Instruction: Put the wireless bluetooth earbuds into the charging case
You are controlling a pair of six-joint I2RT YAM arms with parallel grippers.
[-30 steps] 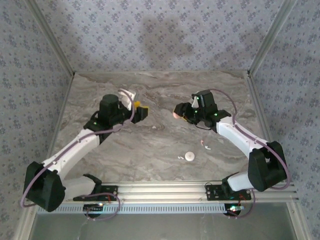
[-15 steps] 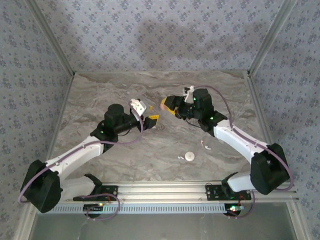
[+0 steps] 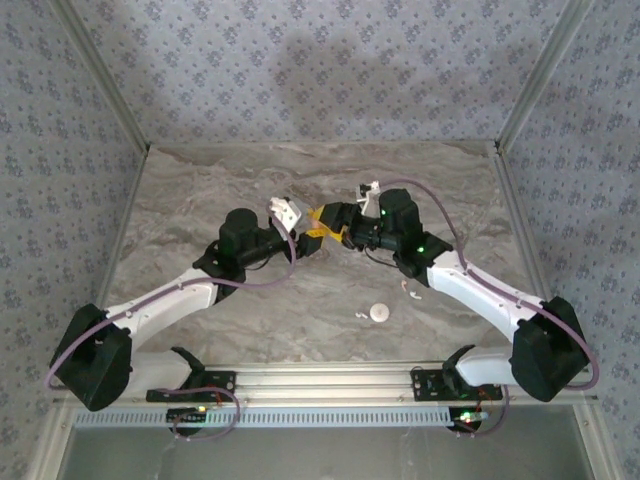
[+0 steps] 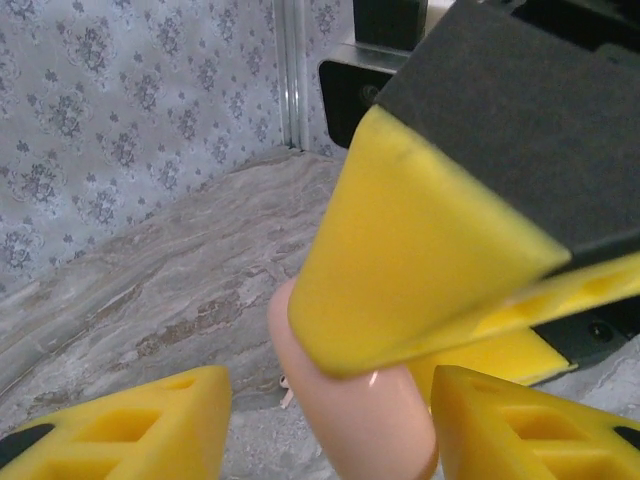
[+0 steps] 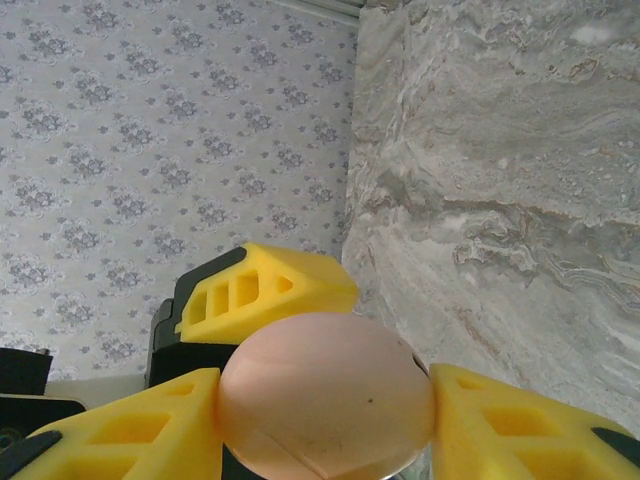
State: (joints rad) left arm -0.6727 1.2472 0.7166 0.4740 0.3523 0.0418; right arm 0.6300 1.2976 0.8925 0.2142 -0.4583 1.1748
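A round pink charging case (image 5: 325,385) sits between my right gripper's (image 5: 325,405) yellow fingers, which press on both its sides. In the left wrist view the same case (image 4: 365,420) hangs on edge between my left gripper's (image 4: 330,425) fingers, with a gap showing on the case's left side, so the left jaws stand open around it. From above, the two grippers meet over the middle of the table, left (image 3: 305,238) and right (image 3: 330,220). Two tiny white earbuds (image 3: 411,292) (image 3: 360,316) lie on the marble nearer the front. One earbud (image 4: 287,387) shows below the case.
A small white disc (image 3: 378,313) lies between the two earbuds on the table (image 3: 200,190). Patterned walls and metal posts (image 3: 110,100) close in the table on three sides. The aluminium rail (image 3: 320,380) with the arm bases runs along the near edge.
Both arms have swung inward until the grippers meet at the table's middle. The right gripper brought the pink case leftward; the left jaws have narrowed around it.
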